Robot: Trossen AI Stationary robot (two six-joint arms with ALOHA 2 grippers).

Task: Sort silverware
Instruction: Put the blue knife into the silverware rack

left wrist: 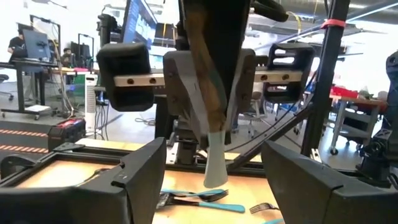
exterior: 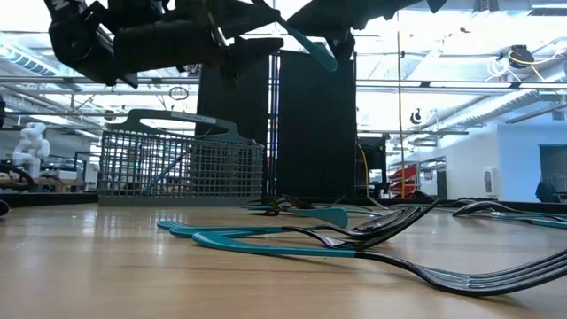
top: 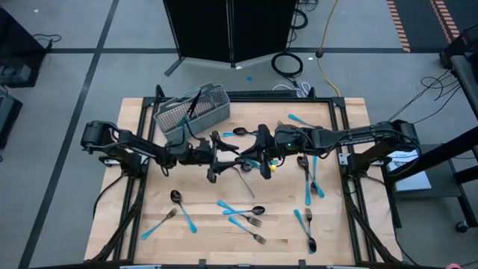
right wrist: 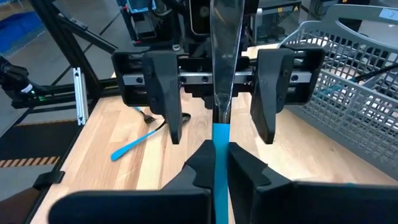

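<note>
- Handing over in mid-air: the right gripper (right wrist: 214, 163) is clamped tight on the blue handle of one piece of silverware (right wrist: 215, 140), with the metal end pointing away from it toward the left gripper (right wrist: 220, 140).
- The left gripper is spread wide, one finger on each side of the metal end and not touching it. My read is that it stands like this to take the piece from the other end.
- In the high view both grippers meet nose to nose above the middle of the table (top: 149, 194), the left gripper (top: 218, 161) just beside the right gripper (top: 261, 153).
- The reason for the handover is likely reach: the wire basket (top: 193, 112) sits beyond the left gripper on the left arm's side, well apart from the right arm's base.
- The held piece has a slim bright blue handle and a long, narrow, dark shiny metal part, seen on its flat face. I cannot tell whether it is a knife, fork or spoon.
- From the left wrist, the piece hangs down out of the right gripper (left wrist: 214, 118), directly ahead between the left gripper's own wide fingers (left wrist: 140, 180).
- The rest of the silverware (top: 239, 211) lies loose on the wood below and around both grippers, forks and spoons mixed, handles pointing every way.
- Some blue shows through the basket mesh, so a few pieces look to be already in. Most are not yet sorted.
</note>
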